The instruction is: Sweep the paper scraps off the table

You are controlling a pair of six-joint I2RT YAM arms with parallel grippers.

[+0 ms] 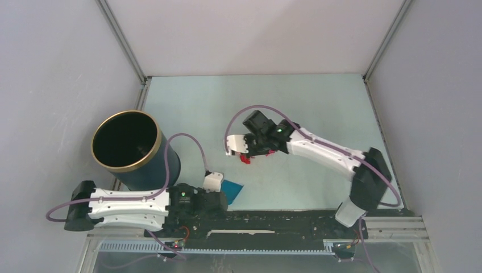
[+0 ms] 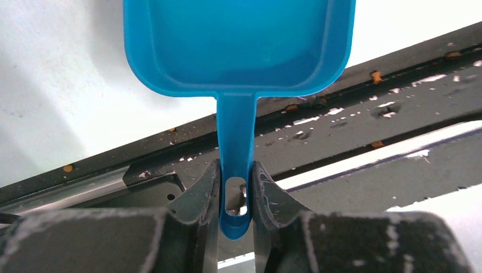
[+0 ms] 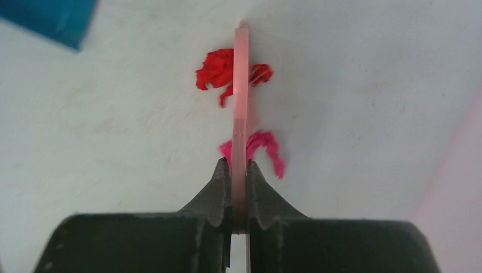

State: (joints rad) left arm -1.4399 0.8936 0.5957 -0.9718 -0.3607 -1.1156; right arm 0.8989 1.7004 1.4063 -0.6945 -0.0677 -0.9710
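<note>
- Seen from above, the left gripper (image 1: 223,192) sits low at the near edge of the table (image 1: 318,108), with a blue dustpan (image 1: 233,190) sticking out from it onto the pale green surface.
- A dark bin (image 1: 129,145) with a gold rim stands at the table's left side, just beyond the left arm.
- The right gripper (image 1: 250,152) reaches in to the middle of the table. A red scrap (image 1: 245,160) of paper lies directly under it, well apart from the dustpan.
- In the left wrist view, the left gripper (image 2: 236,177) is clenched on the dustpan's narrow handle, one finger on each side. The dustpan (image 2: 239,45) has its open tray facing up, and it holds no paper.
- The scuffed black rail (image 2: 352,108) runs under the handle.
- In the right wrist view, the right gripper (image 3: 239,170) is clamped on a thin pink brush (image 3: 241,85), which is seen edge-on.
- The paper scraps lie on the table on either side of the brush's edge. The red scrap (image 3: 215,69) is farther out, and a pink scrap (image 3: 266,145) is close to the fingertips.
- A corner of the dustpan (image 3: 51,20) shows at the upper left, apart from both scraps.
</note>
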